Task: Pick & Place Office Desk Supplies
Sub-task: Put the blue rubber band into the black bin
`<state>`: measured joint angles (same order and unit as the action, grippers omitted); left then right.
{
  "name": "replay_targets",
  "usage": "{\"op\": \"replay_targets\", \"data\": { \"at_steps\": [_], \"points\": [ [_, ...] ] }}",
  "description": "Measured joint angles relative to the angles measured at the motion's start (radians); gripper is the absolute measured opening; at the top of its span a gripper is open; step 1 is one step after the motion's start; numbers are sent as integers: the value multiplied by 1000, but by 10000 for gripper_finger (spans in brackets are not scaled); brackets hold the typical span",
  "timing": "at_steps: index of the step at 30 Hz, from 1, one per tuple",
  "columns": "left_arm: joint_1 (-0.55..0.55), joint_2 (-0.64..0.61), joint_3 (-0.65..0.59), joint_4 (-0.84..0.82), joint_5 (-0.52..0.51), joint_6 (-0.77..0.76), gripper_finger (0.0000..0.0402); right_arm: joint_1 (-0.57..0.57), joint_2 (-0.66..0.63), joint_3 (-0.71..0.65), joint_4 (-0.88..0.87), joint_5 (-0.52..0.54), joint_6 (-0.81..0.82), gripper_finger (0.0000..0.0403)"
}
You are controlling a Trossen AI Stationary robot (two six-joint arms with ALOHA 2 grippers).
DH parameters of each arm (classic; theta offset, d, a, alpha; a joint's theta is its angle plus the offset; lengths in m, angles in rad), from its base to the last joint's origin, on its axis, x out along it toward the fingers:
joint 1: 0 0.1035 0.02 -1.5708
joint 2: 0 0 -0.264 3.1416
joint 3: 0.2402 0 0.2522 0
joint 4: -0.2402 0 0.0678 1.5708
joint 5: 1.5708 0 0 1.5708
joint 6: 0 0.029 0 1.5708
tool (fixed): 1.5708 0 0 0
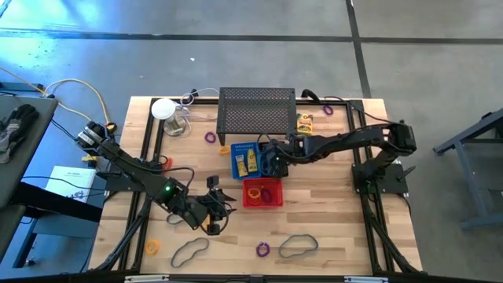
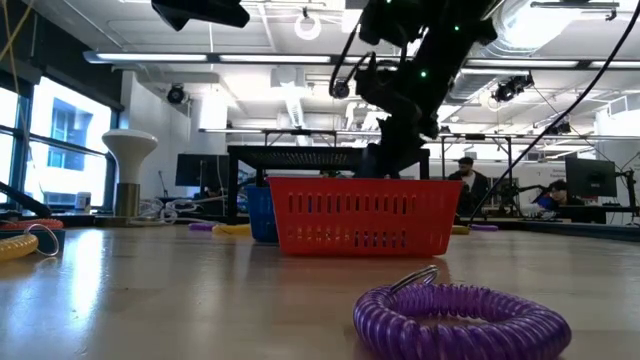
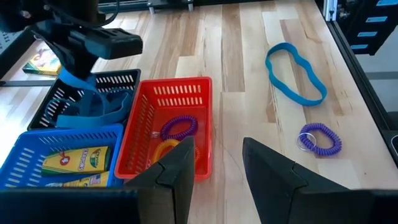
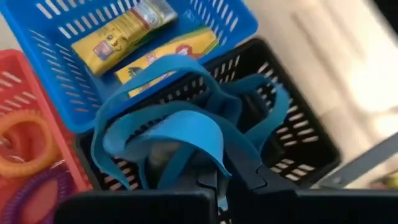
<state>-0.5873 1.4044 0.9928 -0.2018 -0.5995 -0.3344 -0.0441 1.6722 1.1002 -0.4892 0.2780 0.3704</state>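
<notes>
Your right gripper [image 4: 233, 180] is pinched on 1 blue looped band [image 4: 165, 134] over the black bin [image 4: 298, 146] — sorted by type, I'd say. Left gripper [image 3: 214, 165] waits part-open, holding nothing — near the red bin [image 3: 140, 134].

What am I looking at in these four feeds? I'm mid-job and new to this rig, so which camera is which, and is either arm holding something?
It is a two-armed robot at a wooden table. The first feed looks straight down, the third sits at table height, and the other two ride on the wrists.

The right gripper is shut on a blue looped band, holding it over the black bin. The left gripper is open and empty, near the red bin.

The red bin holds purple and orange rings; the blue bin holds yellow boxes. Loose on the table: another blue band, a purple ring, and more bands and rings. The black mesh rack stands at the back.
</notes>
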Motion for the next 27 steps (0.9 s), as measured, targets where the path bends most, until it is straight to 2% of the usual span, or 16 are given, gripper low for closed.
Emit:
{"op": "replay_targets", "data": {
  "at_steps": [12,20,27],
  "points": [
    [0,0,0,0,0,0,130,-117,22,0,-9,-222,207,3],
    [0,0,0,0,0,0,130,-147,87,-1,15,-239,255,3],
    [0,0,0,-1,0,-4,130,-156,132,-1,40,-246,203,4]
  ]
}}
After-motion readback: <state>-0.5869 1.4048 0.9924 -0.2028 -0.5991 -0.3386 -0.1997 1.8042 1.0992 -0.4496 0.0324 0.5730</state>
